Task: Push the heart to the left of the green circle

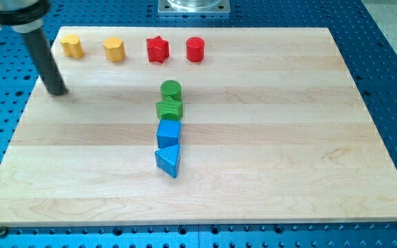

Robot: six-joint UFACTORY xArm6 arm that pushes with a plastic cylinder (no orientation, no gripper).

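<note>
A yellow heart-like block (72, 46) sits at the view's top left. The green circle (171, 89) stands near the board's middle, touching a green star (169, 108) just below it. My tip (58, 91) rests on the board at the view's left. It is below and slightly left of the yellow heart, apart from it, and far left of the green circle. The rod slants up to the top left corner.
A yellow hexagon-like block (114, 49), a red star (157, 49) and a red cylinder (196, 49) line up along the top, right of the heart. A blue cube (168, 131) and a blue triangle (169, 160) continue the column below the green star.
</note>
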